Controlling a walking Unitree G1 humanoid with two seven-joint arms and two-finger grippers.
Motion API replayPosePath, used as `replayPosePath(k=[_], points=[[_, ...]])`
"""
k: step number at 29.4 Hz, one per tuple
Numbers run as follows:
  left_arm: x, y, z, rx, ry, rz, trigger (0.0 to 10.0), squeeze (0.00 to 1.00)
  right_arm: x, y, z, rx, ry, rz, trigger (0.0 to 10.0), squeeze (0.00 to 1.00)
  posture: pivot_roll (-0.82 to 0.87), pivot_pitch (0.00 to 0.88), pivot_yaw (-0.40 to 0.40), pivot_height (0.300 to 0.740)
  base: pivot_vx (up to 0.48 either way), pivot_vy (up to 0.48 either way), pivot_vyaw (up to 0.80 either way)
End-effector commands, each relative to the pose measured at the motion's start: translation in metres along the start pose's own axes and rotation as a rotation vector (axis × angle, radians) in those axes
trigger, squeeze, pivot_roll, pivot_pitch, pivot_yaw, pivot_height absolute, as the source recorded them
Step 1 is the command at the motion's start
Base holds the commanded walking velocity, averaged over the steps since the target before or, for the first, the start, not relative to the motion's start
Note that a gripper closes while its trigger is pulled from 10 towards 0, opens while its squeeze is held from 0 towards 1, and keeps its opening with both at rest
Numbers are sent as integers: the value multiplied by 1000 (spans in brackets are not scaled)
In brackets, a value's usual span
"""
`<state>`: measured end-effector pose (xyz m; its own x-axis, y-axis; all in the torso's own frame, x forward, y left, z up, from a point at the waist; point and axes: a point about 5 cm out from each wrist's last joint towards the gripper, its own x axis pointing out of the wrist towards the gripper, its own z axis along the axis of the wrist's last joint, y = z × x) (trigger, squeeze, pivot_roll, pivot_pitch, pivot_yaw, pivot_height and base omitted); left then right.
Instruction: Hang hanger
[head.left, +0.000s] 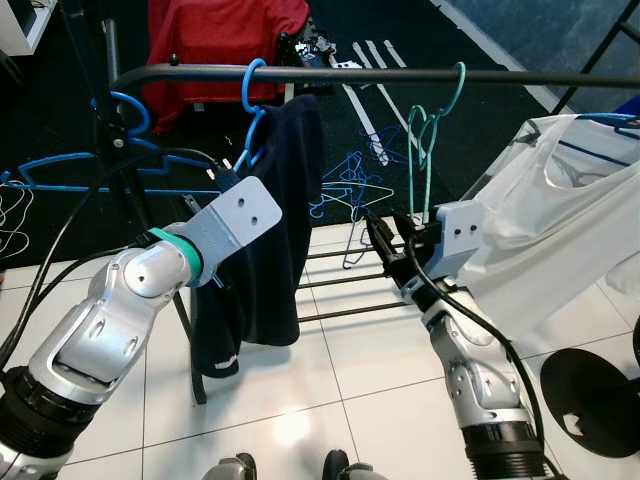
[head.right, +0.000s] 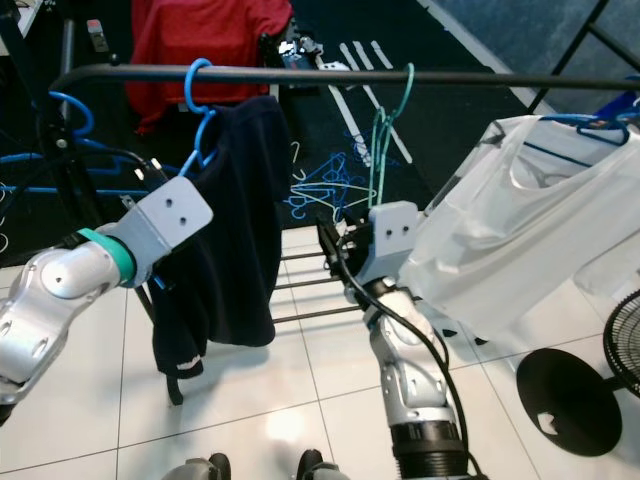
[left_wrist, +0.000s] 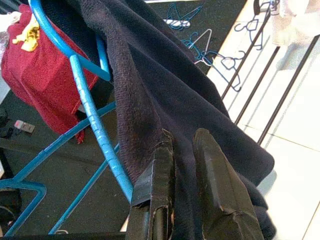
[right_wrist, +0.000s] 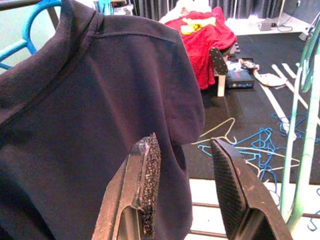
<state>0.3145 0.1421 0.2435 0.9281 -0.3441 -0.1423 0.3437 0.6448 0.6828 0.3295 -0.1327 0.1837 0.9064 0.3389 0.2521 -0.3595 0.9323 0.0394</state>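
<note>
Underfoot, white tile floor (head.left: 330, 385); left gripper (left_wrist: 182, 150) jaws clamped on dark garment (head.left: 285, 200), right gripper (right_wrist: 187, 165) jaws apart.

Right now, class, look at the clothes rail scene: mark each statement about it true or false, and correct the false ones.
1. The blue hanger carrying the dark navy garment is hooked over the black rail. True.
2. The green hanger on the rail carries a red shirt. False: it hangs bare.
3. The right gripper is clamped on the white garment. False: its fingers stand open with nothing between them.
4. Loose hangers lie on the dark floor behind the rail. True.
5. The left gripper is by the navy garment, its fingers close together. True.
</note>
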Motion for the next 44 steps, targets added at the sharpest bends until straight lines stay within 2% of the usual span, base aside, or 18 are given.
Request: replayPosePath(k=[1, 2, 10, 11, 12, 13, 18, 19, 20, 21, 37, 43, 44], points=[[0, 4, 0, -15, 9, 10, 10000, 0, -3, -2, -5, 0, 13, -10, 10000, 0, 59, 135, 25, 740, 0, 0, 0], [-1, 15, 4, -16, -9, 37, 10000, 1000, -3, -1, -5, 1, 12, -9, 10000, 0, 61, 135, 24, 740, 0, 0, 0], [-3, 24, 7, 24, -14, 42, 10000, 1000, -3, -1, -5, 0, 12, -10, 10000, 0, 59, 134, 27, 740, 0, 0, 0], [-4, 25, 7, 37, -11, 37, 10000, 400, -3, -1, -5, 0, 12, -11, 10000, 0, 60, 134, 28, 740, 0, 0, 0], [-4, 26, 6, 48, -3, 37, 10000, 400, -3, -1, -5, 1, 12, -11, 10000, 0, 62, 133, 28, 740, 0, 0, 0], [-3, 25, 3, 66, 12, 26, 6745, 0, -3, -1, -5, 1, 12, -10, 10000, 0, 62, 132, 30, 740, 0, 0, 0], [-3, 24, -1, 77, 28, 20, 6745, 0, -3, -1, -5, 2, 11, -10, 10000, 0, 62, 132, 30, 740, 0, 0, 0], [-3, 23, -5, 86, 42, 14, 1961, 0, -3, 0, -5, 2, 11, -9, 10000, 0, 61, 130, 30, 740, 0, 0, 0], [-3, 23, -5, 86, 42, 14, 1961, 0, -3, 0, -5, 2, 11, -9, 10000, 0, 61, 130, 30, 740, 0, 0, 0], [-3, 21, -7, 91, 51, 7, 0, 0, -3, 0, -5, 2, 10, -9, 10000, 0, 63, 128, 29, 740, 0, 0, 0], [7, 6, -20, 89, 91, -10, 0, 0, -1, -2, -3, -2, 3, -8, 10000, 0, 54, 114, 31, 740, 0, 0, 0], [7, 10, -17, 96, 78, -5, 0, 0, -1, -2, -3, -3, 1, -10, 10000, 0, 58, 112, 33, 740, 0, 0, 0], [6, 13, -13, 113, 45, 1, 0, 0, -1, -2, -3, -3, 0, -9, 10000, 0, 57, 112, 34, 740, 0, 0, 0]])
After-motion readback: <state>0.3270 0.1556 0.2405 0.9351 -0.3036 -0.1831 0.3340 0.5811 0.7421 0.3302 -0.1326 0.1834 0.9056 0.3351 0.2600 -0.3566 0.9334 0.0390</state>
